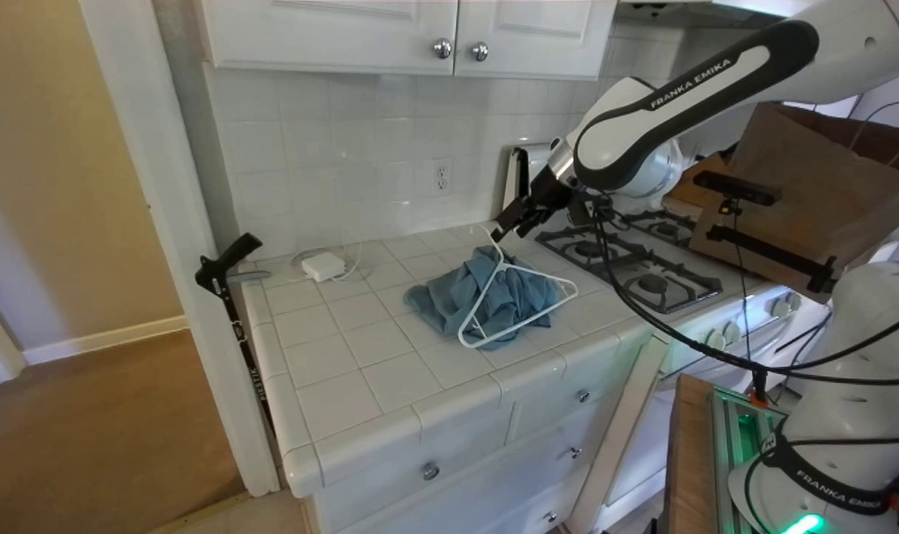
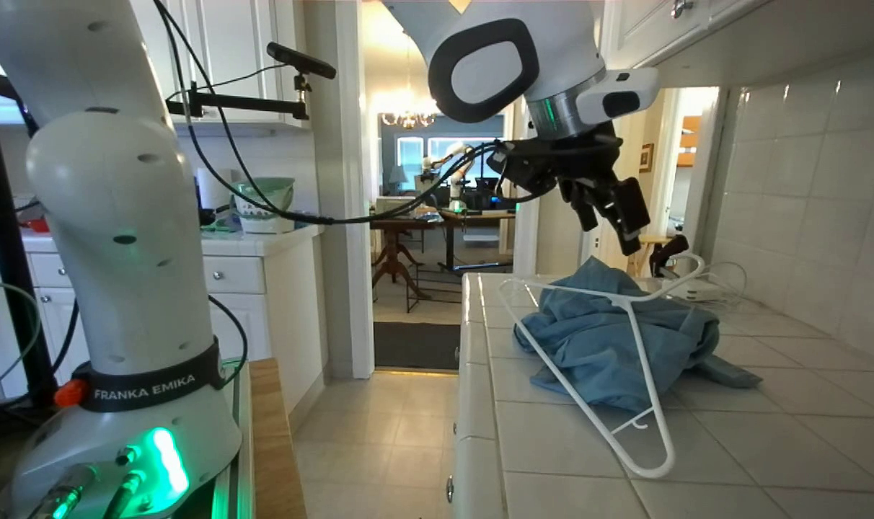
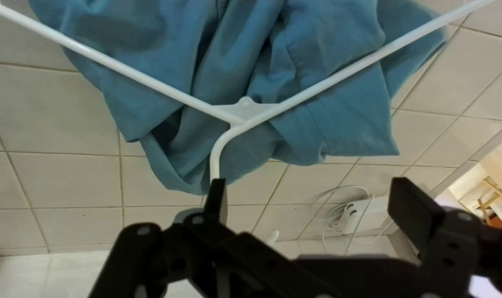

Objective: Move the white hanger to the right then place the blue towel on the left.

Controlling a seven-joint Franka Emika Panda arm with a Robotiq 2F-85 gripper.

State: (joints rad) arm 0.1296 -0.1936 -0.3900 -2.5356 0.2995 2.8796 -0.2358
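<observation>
Wrist view puts the gripper (image 3: 309, 190), jaws wide and empty, near the hook (image 3: 215, 163) of the white hanger (image 3: 243, 122), which lies across the blue towel (image 3: 238, 62) left of the stove (image 1: 653, 285), so closing off-centre could miss the hook and a snag could drag the towel.

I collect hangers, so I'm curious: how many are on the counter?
1: the white hanger lies across the blue towel on the tiled counter. Any others under the bunched towel would be hidden.
</observation>
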